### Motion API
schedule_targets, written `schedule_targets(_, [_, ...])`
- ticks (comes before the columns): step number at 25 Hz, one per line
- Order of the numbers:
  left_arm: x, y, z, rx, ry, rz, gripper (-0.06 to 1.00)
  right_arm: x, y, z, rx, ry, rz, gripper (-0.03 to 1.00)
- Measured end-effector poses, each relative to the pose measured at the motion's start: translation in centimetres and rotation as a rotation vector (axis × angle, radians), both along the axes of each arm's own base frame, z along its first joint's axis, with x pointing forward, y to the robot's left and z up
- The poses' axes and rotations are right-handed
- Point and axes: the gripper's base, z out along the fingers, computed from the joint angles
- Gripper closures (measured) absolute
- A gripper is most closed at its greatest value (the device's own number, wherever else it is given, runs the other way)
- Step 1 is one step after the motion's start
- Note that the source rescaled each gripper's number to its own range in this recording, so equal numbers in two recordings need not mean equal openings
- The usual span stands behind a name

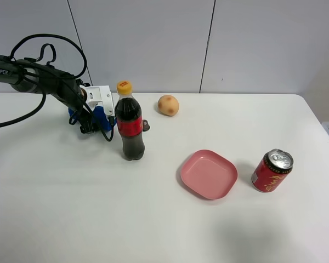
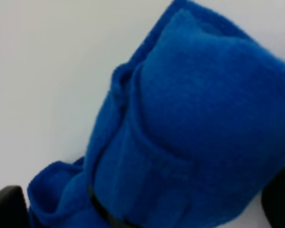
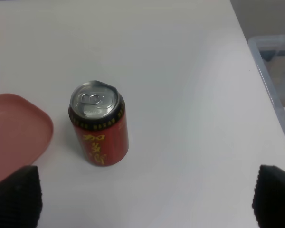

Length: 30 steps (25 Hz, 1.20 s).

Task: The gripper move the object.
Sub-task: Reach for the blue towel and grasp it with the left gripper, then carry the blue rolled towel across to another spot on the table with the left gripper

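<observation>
Blue fabric bundle (image 2: 190, 123), one, between the jaws of the left gripper (image 2: 143, 205), grip undeterminable; one bottle (image 1: 130, 129), one ball (image 1: 168, 105), one plate (image 1: 208, 174), one can (image 1: 272, 171); right gripper (image 3: 145, 197) spread wide.

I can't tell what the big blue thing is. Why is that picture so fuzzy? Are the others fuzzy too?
Left wrist view: the blue fabric bundle is very close to the camera, so it fills most of the picture and looks blurry. Exterior high view: sharp and evenly lit, with only a faint shadow beside the can. Right wrist view: the can is fairly clear, with some shine on its silver top.
</observation>
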Motion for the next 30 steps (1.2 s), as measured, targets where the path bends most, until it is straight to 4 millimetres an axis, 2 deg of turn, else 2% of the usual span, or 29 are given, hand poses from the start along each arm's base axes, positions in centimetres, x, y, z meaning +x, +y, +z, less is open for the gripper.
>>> schedule_targets(8, [1.6, -0.2, 0.0, -0.023, -0.027, 0.023, -0.06, 0.0, 0.0, 0.0, 0.0, 0.0, 0.0, -0.03])
schedule_targets(9, [1.7, -0.2, 0.0, -0.029, -0.026, 0.033, -0.05, 0.0, 0.0, 0.0, 0.0, 0.0, 0.0, -0.03])
schedule_targets(10, [1.7, -0.2, 0.0, -0.035, -0.023, 0.045, 0.0, 0.0, 0.0, 0.0, 0.0, 0.0, 0.0, -0.03])
schedule_targets(12, [1.6, -0.2, -0.2, -0.046, 0.002, 0.074, 0.27, 0.0, 0.0, 0.0, 0.0, 0.0, 0.0, -0.03])
schedule_targets(14, [1.4, -0.1, -0.3, -0.055, 0.031, 0.108, 0.79, 0.0, 0.0, 0.0, 0.0, 0.0, 0.0, -0.03])
schedule_targets(15, [1.4, -0.1, -0.1, -0.06, 0.037, 0.121, 0.94, 0.0, 0.0, 0.0, 0.0, 0.0, 0.0, -0.03])
schedule_targets(19, [1.1, 0.1, 1.2, -0.069, 0.046, 0.16, 0.93, 0.0, 0.0, 0.0, 0.0, 0.0, 0.0, -0.03])
schedule_targets(21, [1.1, 0.1, 2.8, -0.08, 0.015, 0.166, 0.93, 0.0, 0.0, 0.0, 0.0, 0.0, 0.0, -0.03])
schedule_targets(26, [0.4, 0.3, 9.4, -0.137, -0.118, 0.183, 0.93, 0.0, 0.0, 0.0, 0.0, 0.0, 0.0, -0.03])
schedule_targets(30, [-1.2, 0.1, 15.1, -0.212, -0.213, 0.218, 0.93, 0.0, 0.0, 0.0, 0.0, 0.0, 0.0, -0.03])
